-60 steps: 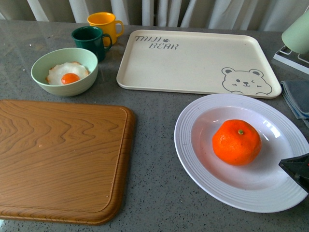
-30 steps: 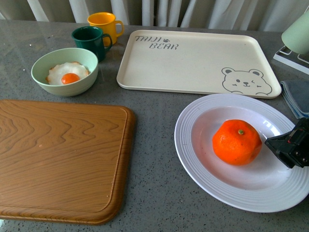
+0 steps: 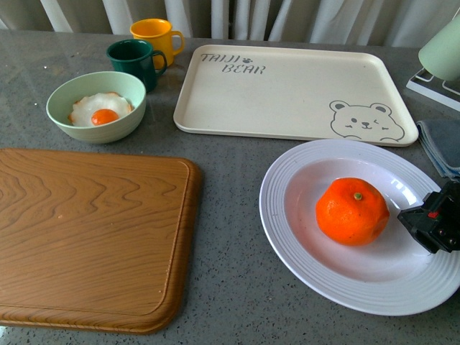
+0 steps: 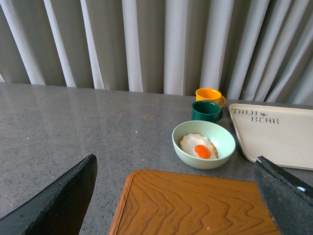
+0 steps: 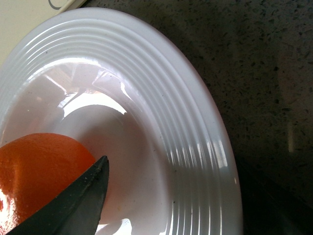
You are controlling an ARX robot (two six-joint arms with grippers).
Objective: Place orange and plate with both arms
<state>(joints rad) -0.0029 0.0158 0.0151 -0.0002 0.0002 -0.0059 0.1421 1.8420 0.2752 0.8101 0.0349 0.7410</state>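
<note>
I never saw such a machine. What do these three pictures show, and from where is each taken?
It is a robot with two arms, each with a gripper. One camera sits on its body and looks forward; one sits on each wrist. On the table lie a board, a bowl with an egg, a green mug, a yellow mug, a tray, and a plate with an orange. The right gripper is at the plate's right side, beside the orange; the left gripper is open and holds nothing.
</note>
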